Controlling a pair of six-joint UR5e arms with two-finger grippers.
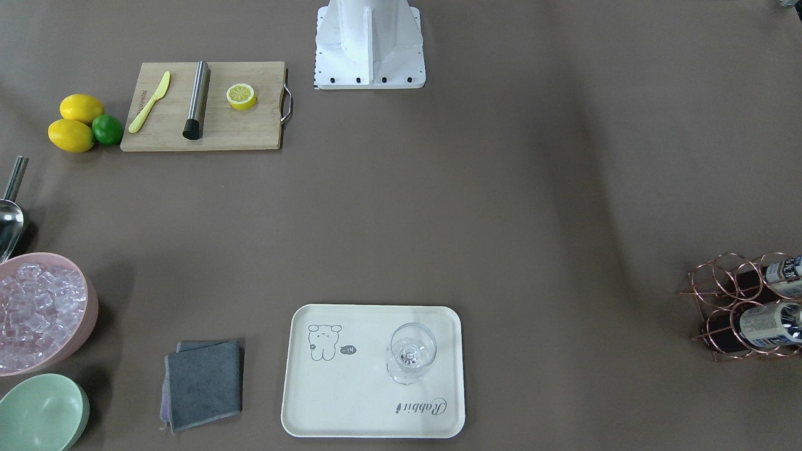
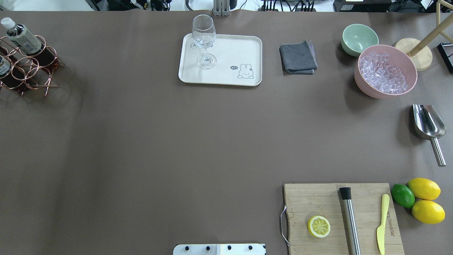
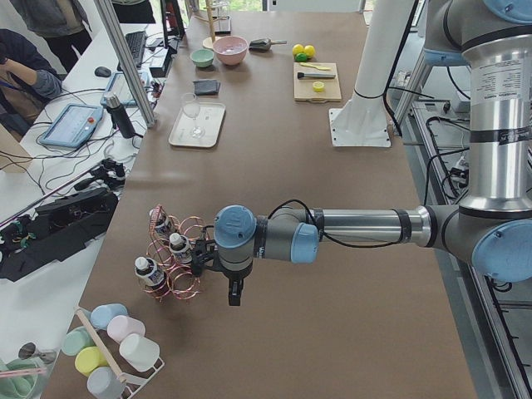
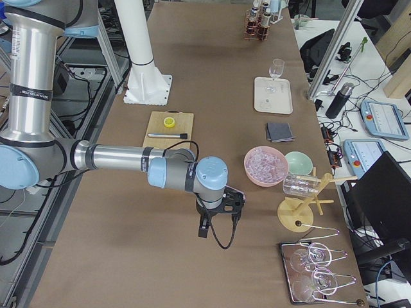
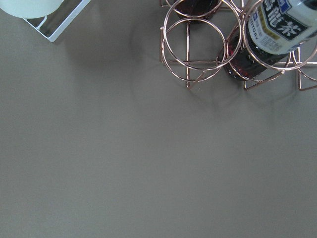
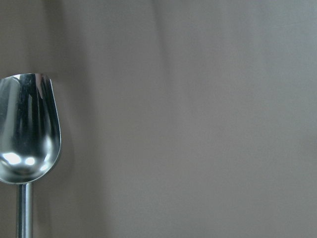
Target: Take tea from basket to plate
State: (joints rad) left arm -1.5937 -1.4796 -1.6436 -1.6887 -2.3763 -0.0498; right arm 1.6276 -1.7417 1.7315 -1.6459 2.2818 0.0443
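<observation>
basket (image 3: 170, 259): three bottles (image 3: 179, 251), far left
plate (image 2: 226, 76): one wine glass (image 2: 204, 42) on it
left gripper (image 3: 235, 294): cannot tell whether apart or together
right gripper (image 4: 203, 230): apart

Shiny copper-pink wire basket (image 5: 187, 74), matt brown table cover (image 2: 141, 141), polished metal scoop (image 6: 29, 124), wooden board (image 2: 366, 212).

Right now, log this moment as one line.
brown tea bottles: in copper wire basket; cream rectangular plate: holds wine glass; left hand: beside basket

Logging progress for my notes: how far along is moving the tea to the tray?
Done: nothing; the cream rectangular tray holds only a clear wine glass. In hand: the left gripper hangs beside the copper wire basket, its bottles of dark drink all inside. Left: grasp, carry, place.
</observation>
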